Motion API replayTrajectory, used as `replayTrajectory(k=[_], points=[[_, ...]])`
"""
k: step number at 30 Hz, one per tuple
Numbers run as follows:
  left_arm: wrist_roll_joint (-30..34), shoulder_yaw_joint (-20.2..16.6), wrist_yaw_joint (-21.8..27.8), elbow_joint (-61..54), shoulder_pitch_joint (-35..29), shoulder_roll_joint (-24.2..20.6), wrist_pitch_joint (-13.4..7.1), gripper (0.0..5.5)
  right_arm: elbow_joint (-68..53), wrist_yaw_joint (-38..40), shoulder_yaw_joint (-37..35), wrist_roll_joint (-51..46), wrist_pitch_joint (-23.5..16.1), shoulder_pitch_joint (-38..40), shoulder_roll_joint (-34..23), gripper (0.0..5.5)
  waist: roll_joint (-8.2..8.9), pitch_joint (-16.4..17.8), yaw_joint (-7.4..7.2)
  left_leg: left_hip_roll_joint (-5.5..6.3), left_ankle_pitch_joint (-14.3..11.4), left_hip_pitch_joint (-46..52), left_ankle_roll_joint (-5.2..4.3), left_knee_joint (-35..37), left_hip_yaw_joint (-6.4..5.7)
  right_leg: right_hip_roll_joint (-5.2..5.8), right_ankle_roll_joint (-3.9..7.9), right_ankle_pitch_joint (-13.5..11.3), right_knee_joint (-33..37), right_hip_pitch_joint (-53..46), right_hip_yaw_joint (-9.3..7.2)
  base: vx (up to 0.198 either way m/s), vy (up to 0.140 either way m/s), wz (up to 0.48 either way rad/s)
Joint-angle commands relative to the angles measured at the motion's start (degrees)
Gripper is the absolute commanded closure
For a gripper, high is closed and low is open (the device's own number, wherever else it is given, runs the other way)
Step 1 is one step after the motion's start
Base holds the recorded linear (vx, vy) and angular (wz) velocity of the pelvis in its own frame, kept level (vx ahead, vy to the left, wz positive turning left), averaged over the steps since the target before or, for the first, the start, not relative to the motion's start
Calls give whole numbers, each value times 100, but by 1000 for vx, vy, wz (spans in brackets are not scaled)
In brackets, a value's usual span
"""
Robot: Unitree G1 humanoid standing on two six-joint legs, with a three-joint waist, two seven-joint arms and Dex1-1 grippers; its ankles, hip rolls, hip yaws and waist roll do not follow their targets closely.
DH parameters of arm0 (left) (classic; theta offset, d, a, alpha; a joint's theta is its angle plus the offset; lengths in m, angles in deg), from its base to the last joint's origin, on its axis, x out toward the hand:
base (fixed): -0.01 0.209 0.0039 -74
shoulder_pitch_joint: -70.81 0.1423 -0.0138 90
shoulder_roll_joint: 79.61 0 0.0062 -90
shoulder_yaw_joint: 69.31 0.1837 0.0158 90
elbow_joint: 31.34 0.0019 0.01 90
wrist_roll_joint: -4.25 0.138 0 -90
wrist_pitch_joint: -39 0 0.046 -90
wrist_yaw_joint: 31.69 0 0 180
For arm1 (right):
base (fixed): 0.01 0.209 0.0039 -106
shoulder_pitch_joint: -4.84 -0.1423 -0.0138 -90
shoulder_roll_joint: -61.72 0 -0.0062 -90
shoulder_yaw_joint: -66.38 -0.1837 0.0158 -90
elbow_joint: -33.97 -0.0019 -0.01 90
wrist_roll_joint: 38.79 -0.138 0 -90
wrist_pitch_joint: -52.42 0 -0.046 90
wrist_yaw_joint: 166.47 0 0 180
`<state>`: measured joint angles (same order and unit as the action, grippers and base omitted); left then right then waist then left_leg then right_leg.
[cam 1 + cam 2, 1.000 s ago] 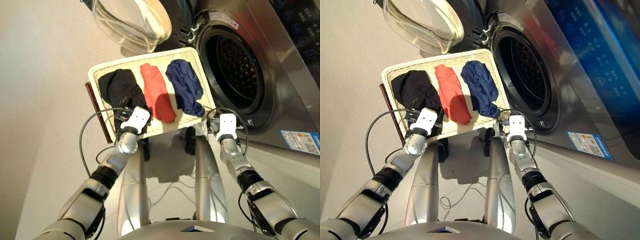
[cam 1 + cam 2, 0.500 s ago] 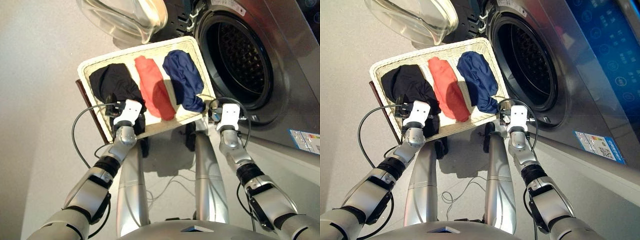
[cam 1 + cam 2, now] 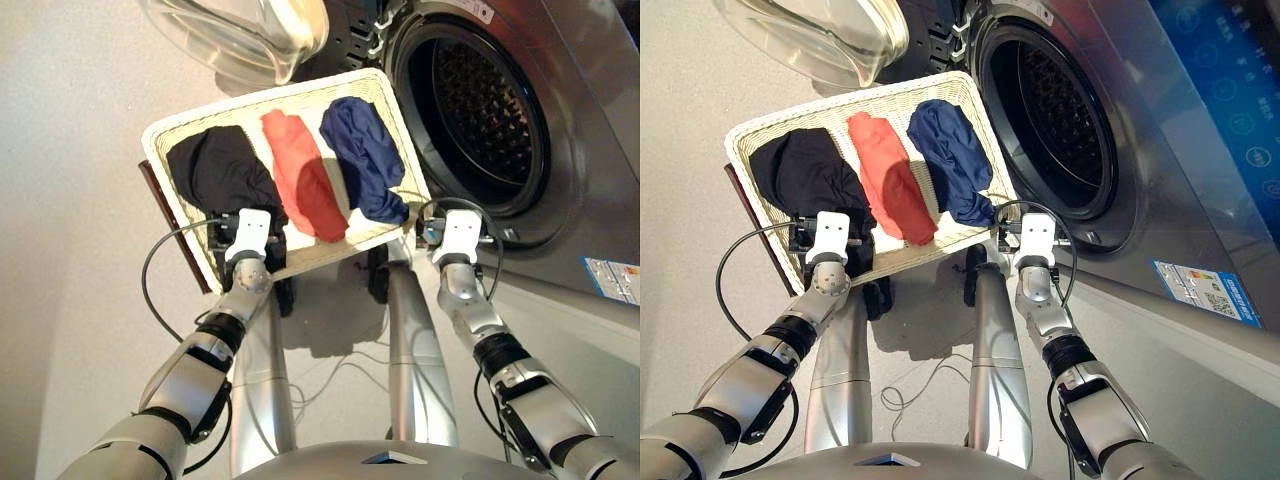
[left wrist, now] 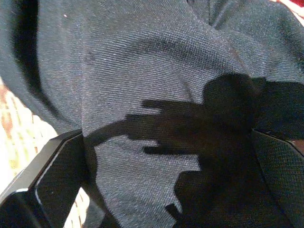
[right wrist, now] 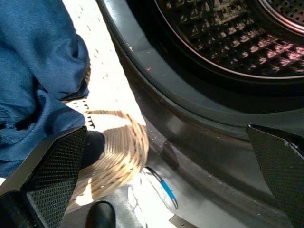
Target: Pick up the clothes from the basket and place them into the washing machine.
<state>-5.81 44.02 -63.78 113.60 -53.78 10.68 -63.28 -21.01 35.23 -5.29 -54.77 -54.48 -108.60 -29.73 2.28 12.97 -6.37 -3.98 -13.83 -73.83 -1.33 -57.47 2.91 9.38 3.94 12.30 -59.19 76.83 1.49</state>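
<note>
Laundry corner: pale floor, hard directional light.

The floor [image 3: 80, 250] is a smooth, pale beige-grey surface with no visible joints or pattern, filling the left and lower parts of both head views. Strong light casts sharp, dark shadows on it. A thin pale cable [image 3: 335, 375] lies in loose loops on the floor. A dark reddish-brown board edge [image 3: 170, 222] shows on one side. Above and to the right stands a dark appliance panel with blue printed markings [image 3: 1230, 90]. A white and blue sticker [image 3: 1205, 293] sits on a grey metal front, lower right.
</note>
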Motion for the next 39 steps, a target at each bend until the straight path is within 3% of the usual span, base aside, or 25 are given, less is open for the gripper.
replayTrajectory(k=[1, 5, 12, 13, 14, 15, 29, 33, 38, 39], points=[[-180, -120, 63, 293, -196, -74, -298, 0, -740, -27, -23, -3, -376, 45, -156, 0, -76, -92, -101, 157, -27, -237, 243, -16, -255, 17, -115, -335, 580, -175, 37, 0, 0, 0], [-407, -158, 197, 522, -315, -135, -302, 0, -930, -69, -63, -25, -418, 87, -187, 0, -67, -101, -134, 139, -32, -362, 250, -70, -254, 5, -106, -361, 556, -54, 46, 0, 0, 0], [-956, -306, 570, 1303, -631, -192, -74, 0, -1538, -295, -152, -91, -357, 345, -306, 0, -67, -180, -245, 112, -39, -529, 254, -143, -238, -17, -103, -369, 524, 111, 52, 0, 0, 0], [-1099, -362, 636, 1388, -681, -226, -52, 308, -1575, -366, -182, -141, -356, 406, -330, 0, -79, -208, -262, 116, -41, -568, 253, -174, -243, -25, -103, -372, 504, 140, 52, 0, 0, 0], [-1102, -361, 638, 1392, -683, -226, -53, 535, -1576, -367, -183, -142, -355, 406, -330, 0, -80, -210, -262, 116, -41, -572, 253, -176, -244, -25, -103, -372, 503, 144, 51, 0, 0, 0], [-1176, -370, 709, 1375, -714, -276, -61, 550, -1682, -393, -227, -168, -354, 458, -361, 0, -91, -235, -266, 111, -39, -605, 249, -179, -248, -20, -99, -375, 496, 173, 51, 0, 0, 0], [-1242, -466, 751, 1239, -444, -293, -238, 550, -1884, -511, -273, -195, -420, 566, -403, 0, -100, -310, -217, 147, -4, -627, 240, -103, -239, -25, -84, -401, 560, 196, 29, 0, 0, 0], [-1357, -554, 675, 781, -272, -312, -508, 550, -2041, -492, -277, -185, -489, 565, -454, 0, -98, -321, -167, 175, 6, -598, 235, -71, -246, -9, -97, -392, 562, 177, 14, 0, 0, 0], [-1057, -842, 531, -1282, 602, -489, -970, 550, -2587, -312, -359, 545, -572, 598, -838, 0, -127, -301, -9, 222, -15, -563, 230, -25, -282, -3, -101, -348, 567, 135, 10, 0, 0, 0], [-949, -897, 514, -1547, 795, -495, -982, 550, -2535, -248, -356, 702, -580, 582, -899, 0, -135, -301, 8, 229, -20, -555, 230, -24, -284, -3, -99, -345, 562, 127, 9, 0, 0, 0]])
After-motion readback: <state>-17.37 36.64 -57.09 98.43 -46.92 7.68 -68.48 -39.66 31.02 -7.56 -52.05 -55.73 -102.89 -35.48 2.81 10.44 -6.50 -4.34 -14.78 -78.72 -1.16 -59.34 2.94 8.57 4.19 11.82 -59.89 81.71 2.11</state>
